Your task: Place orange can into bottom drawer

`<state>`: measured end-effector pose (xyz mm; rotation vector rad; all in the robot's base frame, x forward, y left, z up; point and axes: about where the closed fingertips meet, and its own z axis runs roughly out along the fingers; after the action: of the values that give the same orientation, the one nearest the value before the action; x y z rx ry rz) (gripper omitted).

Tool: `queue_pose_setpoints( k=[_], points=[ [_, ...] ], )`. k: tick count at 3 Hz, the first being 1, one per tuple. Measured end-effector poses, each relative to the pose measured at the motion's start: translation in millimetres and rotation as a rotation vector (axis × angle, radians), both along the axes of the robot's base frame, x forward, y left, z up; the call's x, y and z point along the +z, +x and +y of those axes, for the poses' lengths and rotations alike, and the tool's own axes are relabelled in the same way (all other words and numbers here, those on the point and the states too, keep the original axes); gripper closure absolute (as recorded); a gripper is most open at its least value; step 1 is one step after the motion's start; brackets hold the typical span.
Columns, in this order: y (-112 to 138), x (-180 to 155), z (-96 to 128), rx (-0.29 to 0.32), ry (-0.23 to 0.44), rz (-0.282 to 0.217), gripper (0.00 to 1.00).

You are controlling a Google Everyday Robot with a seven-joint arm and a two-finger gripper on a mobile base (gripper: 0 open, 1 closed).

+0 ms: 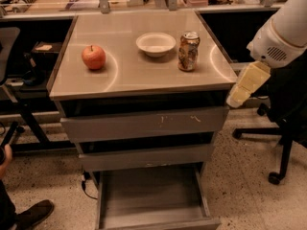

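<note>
The orange can stands upright on the cabinet top, at the right, just beside a white bowl. The bottom drawer is pulled open below, a shallow grey tray with nothing visible in it. My gripper, with pale yellow fingers under the white arm, hangs off the cabinet's right edge. It is to the right of the can and about level with its top, and holds nothing that I can see.
A red apple sits on the left of the top. The two upper drawers are closed. An office chair base stands at the right. A shoe and a desk leg are at the left.
</note>
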<state>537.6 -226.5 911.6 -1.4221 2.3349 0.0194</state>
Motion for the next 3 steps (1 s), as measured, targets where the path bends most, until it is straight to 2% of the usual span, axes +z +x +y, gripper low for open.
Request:
queue_pose_setpoints(
  k=[1, 2, 3],
  points=[
    [43.9, -24.1, -5.5, -0.079, 0.048, 0.004, 0.00],
    [75.9, -35.0, -7.9, -0.124, 0.078, 0.006, 0.00],
    [80.3, -36.3, -8.6, -0.128, 0.082, 0.005, 0.00]
  ],
)
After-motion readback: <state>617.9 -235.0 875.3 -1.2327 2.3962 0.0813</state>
